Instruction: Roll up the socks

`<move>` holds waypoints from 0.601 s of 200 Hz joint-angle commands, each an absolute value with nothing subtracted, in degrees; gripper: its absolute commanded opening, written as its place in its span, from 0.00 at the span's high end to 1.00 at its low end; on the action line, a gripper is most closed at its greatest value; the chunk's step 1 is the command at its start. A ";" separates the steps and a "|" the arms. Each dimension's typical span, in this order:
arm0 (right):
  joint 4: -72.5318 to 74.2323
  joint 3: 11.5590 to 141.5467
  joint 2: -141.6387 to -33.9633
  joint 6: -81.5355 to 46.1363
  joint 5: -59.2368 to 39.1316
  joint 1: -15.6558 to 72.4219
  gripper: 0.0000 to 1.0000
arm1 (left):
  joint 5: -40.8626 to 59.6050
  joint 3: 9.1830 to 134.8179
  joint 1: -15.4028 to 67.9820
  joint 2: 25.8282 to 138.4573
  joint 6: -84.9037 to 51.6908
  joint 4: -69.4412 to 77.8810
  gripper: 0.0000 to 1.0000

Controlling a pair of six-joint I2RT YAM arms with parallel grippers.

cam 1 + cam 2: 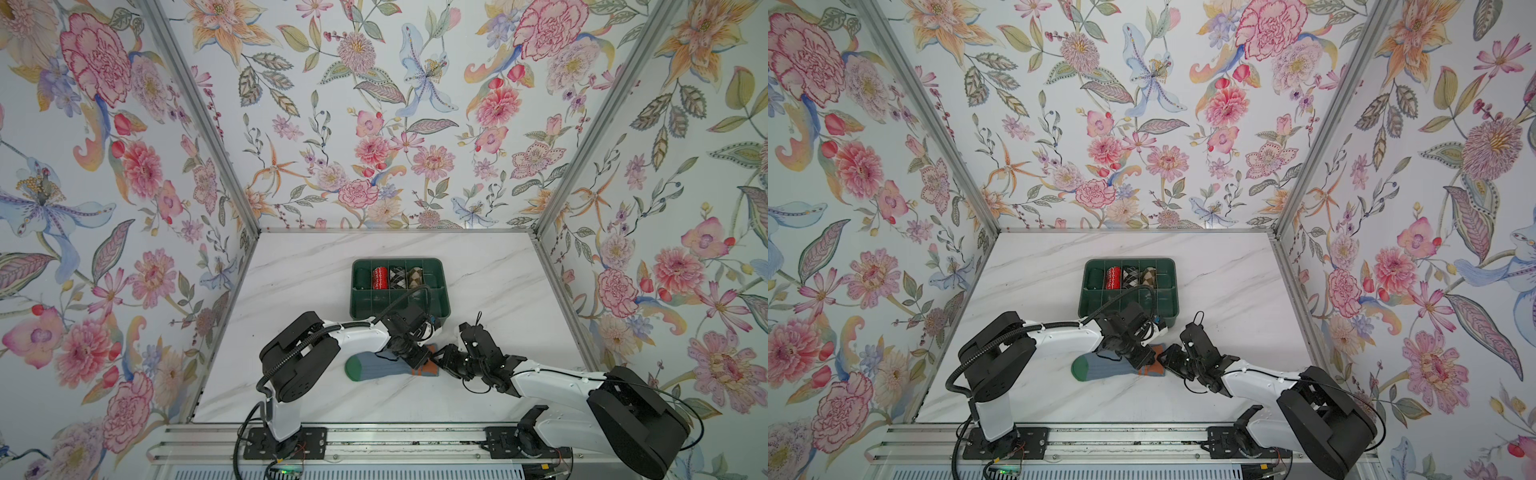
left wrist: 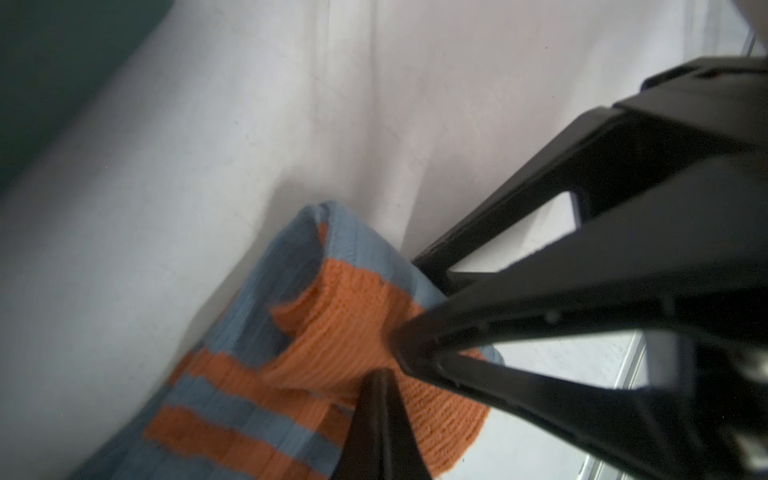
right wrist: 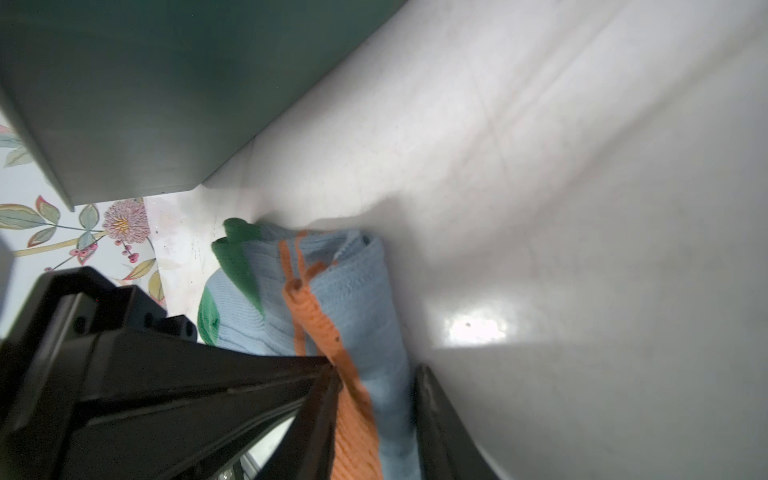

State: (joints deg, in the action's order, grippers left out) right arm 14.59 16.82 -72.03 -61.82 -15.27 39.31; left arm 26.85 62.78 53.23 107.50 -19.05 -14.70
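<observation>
The ribbed knit socks (image 1: 374, 368) lie flat on the smooth marble table (image 1: 291, 291), near the green plastic tray (image 1: 441, 309). The left gripper (image 2: 388, 359) pinches the folded orange cuff tight; the right gripper (image 3: 376, 374), fingers slightly parted, straddles the blurred cuff edge

The 2 top views look from high at the near edge, down and forward across the white marble-patterned surface (image 1: 316, 270) to the floral-papered back wall (image 1: 374, 124). They share nearly everything, the dark green plastic divided tray (image 1: 1129, 260) included. My left wrist camera peers along my left fingers (image 2: 540, 307), very near the grey-blue ribbed socks with an orange cuff (image 2: 353, 316). My right wrist camera looks along my right fingers (image 3: 440, 424) at the same socks, close.
</observation>
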 commanded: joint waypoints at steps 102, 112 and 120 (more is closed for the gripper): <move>19.31 8.64 -72.08 -65.43 -17.57 39.14 0.65 | 27.69 61.52 52.21 111.18 -19.41 -16.61 1.00; 20.75 8.37 -72.77 -65.72 -17.95 39.17 0.66 | 27.77 61.44 52.12 111.16 -19.50 -16.51 1.00; 22.07 8.11 -73.37 -66.03 -18.12 39.15 0.66 | 27.86 61.30 52.12 111.18 -19.51 -16.43 1.00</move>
State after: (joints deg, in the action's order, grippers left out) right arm 24.27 10.79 -70.57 -64.84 -17.58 39.24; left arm 29.28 62.83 52.69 108.22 -19.07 -13.58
